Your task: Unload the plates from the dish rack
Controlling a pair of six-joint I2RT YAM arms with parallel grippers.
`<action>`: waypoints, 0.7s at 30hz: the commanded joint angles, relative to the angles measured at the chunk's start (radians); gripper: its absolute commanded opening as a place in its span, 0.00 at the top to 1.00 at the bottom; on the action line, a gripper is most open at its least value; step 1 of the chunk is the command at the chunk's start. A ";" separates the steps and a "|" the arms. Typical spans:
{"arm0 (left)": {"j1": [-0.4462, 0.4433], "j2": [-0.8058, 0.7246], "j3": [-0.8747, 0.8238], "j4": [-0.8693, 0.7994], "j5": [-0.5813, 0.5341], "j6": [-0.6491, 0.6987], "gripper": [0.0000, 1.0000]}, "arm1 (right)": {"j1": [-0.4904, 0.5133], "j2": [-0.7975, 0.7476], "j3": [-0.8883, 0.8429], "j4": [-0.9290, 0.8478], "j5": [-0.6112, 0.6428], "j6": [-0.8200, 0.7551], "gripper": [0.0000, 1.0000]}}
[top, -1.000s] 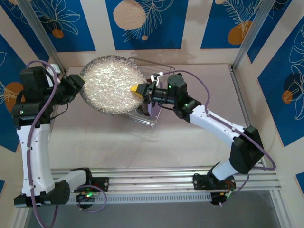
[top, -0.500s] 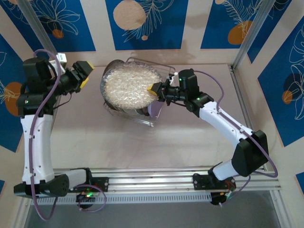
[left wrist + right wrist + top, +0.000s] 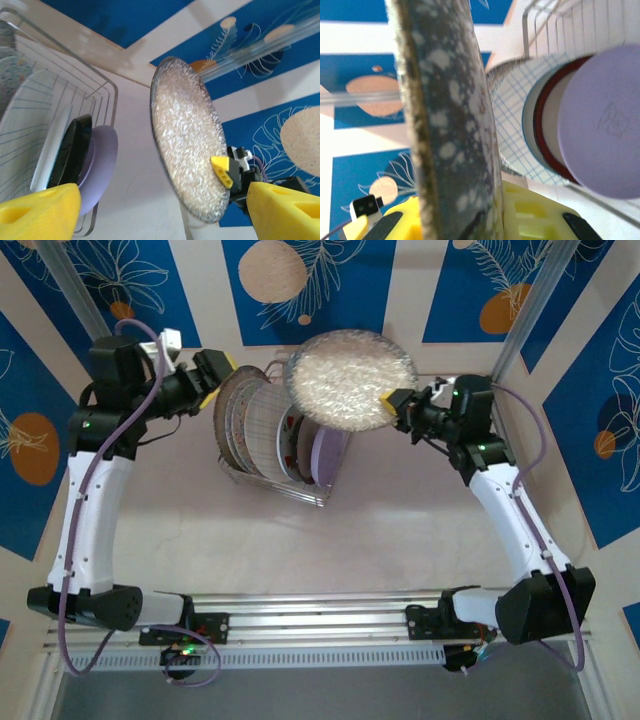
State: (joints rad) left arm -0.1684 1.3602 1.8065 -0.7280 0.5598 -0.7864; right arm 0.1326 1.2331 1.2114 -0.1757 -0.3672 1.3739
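Since a second ago the speckled plate (image 3: 345, 380) has gone from a two-armed hold over the left of the dish rack (image 3: 300, 492) to the right end effector (image 3: 393, 406) alone. That end effector is clamped on the plate's right rim and has carried it to the right. The left end effector (image 3: 218, 377) has let go; its fingers (image 3: 40, 210) stand wide apart, and it sits just beside the rack's far-left side.

The plate hangs clear of the rack, tilted on edge. Bare table (image 3: 400, 530) lies near and right of it, so setting it down there looks like the right arm's job.

The grid plate (image 3: 258, 418) and lilac plate (image 3: 330, 452) stand on edge in the rack, stacked left to right. The left arm is nearer the grid plate, whose face is turned away from it.
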 commanded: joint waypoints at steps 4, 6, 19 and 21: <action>-0.119 0.020 0.044 0.123 -0.152 0.116 0.00 | -0.104 -0.091 0.029 0.197 0.012 -0.003 1.00; -0.156 0.016 0.027 0.173 -0.191 0.140 0.00 | -0.127 -0.104 0.000 0.229 0.047 0.005 1.00; -0.403 -0.035 -0.084 0.377 -0.399 0.346 0.00 | -0.237 -0.135 -0.182 0.335 0.159 0.028 1.00; -0.442 -0.052 -0.108 0.404 -0.440 0.375 0.00 | -0.257 -0.131 -0.214 0.347 0.159 0.018 1.00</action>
State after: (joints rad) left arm -0.5705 1.3525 1.7199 -0.4194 0.2028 -0.4931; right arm -0.1005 1.1675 0.9821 -0.1181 -0.1989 1.3830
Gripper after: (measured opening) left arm 0.999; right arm 0.166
